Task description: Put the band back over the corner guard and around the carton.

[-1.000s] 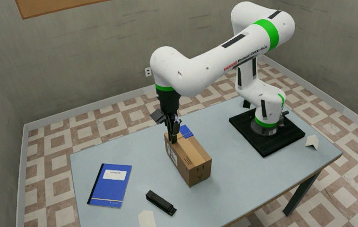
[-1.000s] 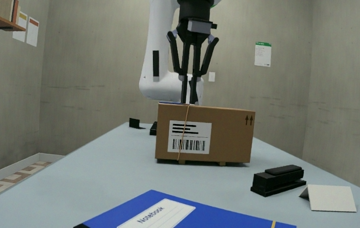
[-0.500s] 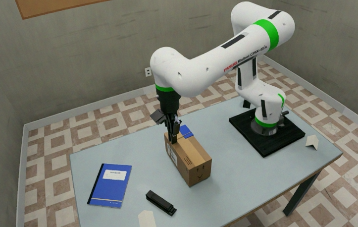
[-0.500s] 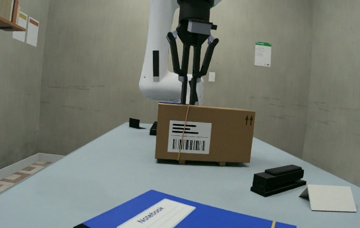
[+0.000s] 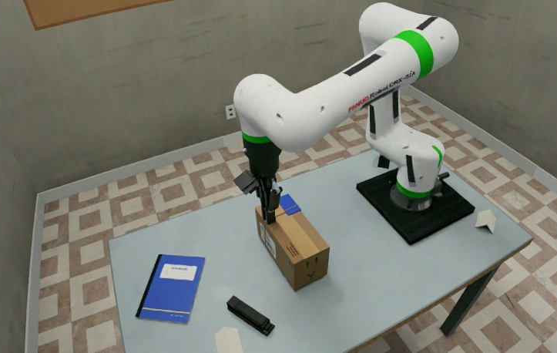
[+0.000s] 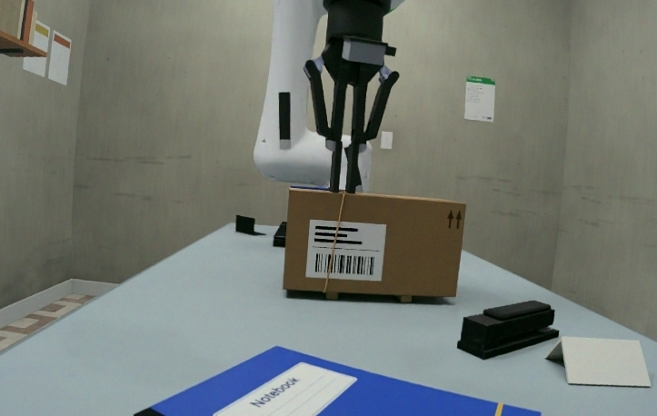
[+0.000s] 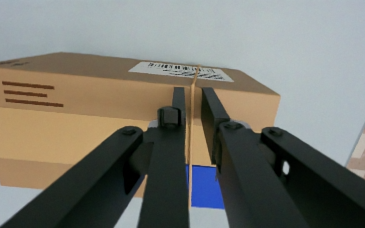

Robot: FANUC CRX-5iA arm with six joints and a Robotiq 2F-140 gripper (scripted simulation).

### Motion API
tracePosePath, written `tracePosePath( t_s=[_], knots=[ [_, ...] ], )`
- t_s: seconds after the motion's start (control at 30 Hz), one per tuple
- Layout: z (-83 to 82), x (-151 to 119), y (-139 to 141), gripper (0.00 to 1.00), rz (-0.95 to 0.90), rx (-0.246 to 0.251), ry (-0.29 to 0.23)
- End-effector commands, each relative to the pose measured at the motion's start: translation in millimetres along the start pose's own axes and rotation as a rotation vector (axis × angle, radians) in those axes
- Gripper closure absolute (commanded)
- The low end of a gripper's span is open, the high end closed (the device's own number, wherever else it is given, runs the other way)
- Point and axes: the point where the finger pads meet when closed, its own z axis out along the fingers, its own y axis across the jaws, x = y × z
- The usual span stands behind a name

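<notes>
The brown carton (image 5: 291, 267) (image 6: 413, 248) (image 7: 95, 95) stands upright and looks level on small feet. The blue corner guard (image 5: 287, 202) (image 7: 207, 187) lies on its top at the far long edge, partly hidden by my fingers in the wrist view. The thin tan band (image 6: 340, 212) (image 7: 190, 185) crosses the guard and the top, then slants down the label side, its lower end nearer the carton's end. My gripper (image 5: 269, 218) (image 6: 343, 188) (image 7: 192, 103) points down at the top's label-side edge. Its fingers stand slightly apart, astride the band, with gaps beside it. The carton's far side is hidden.
A blue notebook (image 5: 170, 289) (image 6: 289, 385) and a black stapler (image 5: 250, 315) (image 6: 509, 328) lie on the label side of the carton. A folded white card (image 5: 228, 340) (image 6: 604, 361) stands near the stapler. Another white card (image 5: 485, 219) stands beside the robot's black base plate (image 5: 409, 234).
</notes>
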Motion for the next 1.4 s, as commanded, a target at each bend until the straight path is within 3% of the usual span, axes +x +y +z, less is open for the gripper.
tracePosePath(
  t_s=[0.0,0.83,0.87,1.37],
  knots=[
    [-0.7,0.5,0.2,0.82,0.0,-0.001,0.002],
    [-0.4,0.5,0.2,0.82,0.0,-0.001,0.002],
    [-0.4,0.5,0.2,0.9,0.0,-0.001,0.002],
    [-0.4,0.5,0.2,0.9,0.0,-0.001,0.002]
  ],
)
